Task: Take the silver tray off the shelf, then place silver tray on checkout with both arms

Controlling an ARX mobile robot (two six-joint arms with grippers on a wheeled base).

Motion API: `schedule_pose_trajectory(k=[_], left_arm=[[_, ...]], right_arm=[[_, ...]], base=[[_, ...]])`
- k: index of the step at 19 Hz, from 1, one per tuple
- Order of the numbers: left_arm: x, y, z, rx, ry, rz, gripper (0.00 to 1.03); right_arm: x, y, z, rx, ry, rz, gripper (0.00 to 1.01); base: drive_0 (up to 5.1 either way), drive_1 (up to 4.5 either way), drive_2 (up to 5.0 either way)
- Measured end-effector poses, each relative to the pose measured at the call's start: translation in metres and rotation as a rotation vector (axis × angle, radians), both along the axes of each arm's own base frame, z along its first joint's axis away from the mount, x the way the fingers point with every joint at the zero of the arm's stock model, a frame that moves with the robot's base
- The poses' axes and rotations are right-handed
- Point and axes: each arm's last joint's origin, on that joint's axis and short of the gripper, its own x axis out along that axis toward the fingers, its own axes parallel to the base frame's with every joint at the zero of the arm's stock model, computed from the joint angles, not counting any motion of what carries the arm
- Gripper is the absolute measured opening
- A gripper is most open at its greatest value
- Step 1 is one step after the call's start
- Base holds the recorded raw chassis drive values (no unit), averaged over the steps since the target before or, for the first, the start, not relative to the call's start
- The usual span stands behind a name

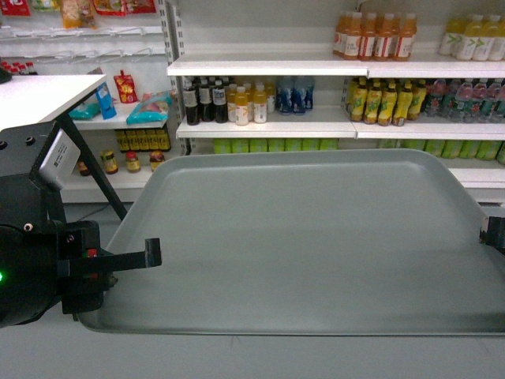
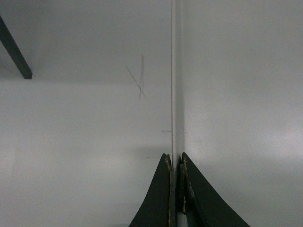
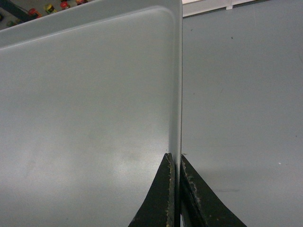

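silver tray (image 1: 308,237) is off the shelf, held out in front of the robot between both arms, roughly level, over grey floor. the white shelf (image 1: 268,67) with drink bottles (image 1: 375,35) stands far behind it. a corner of a white bench (image 1: 39,95) shows far left, probably the checkout, but no register or scanner is in view, so cannot confirm.

left gripper (image 2: 176,189) jaws are narrow, pinched on the tray's left rim, which runs straight between them in the left wrist view. right gripper (image 3: 176,189) jaws are likewise narrow on the right rim near the tray's far right corner. in the head view the right gripper is only a sliver at the right edge.

step in hand, by my read: carry the tray over to the checkout. to do it well:
- move both arms together and keep the spacing fixed, so the rim isn't pulled out or the tray bowed
- keep it level; both grips are thin edge pinches, so a tilt or twist could slip them
- swing left toward the bench slowly, clearing its edge and the dark slanted leg (image 1: 99,170) under it
- lower flat and release only once fully on the surface
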Motion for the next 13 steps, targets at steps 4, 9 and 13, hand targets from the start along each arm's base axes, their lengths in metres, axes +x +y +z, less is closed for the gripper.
schedule_pose_trajectory(k=[4,9,13], left_arm=[[0.0,0.0,0.0,0.0,0.0,0.001,0.03],[-0.0001,0.0,-0.0001,0.001,0.001,0.001,0.03],[0.0003,-0.0001,0.0003,-0.001,-0.004,0.001,0.03]], right_arm=[[0.0,0.0,0.0,0.0,0.0,0.0,0.03],[0.0,0.0002,0.0001,0.0,-0.001,0.001,0.03],[0.0003,0.0001,0.0005,0.001,-0.006,0.0,0.03]], base=[[-4.8,2.59,2.6],[-5.0,2.4,2.4],[-5.0,2.47,2.5]])
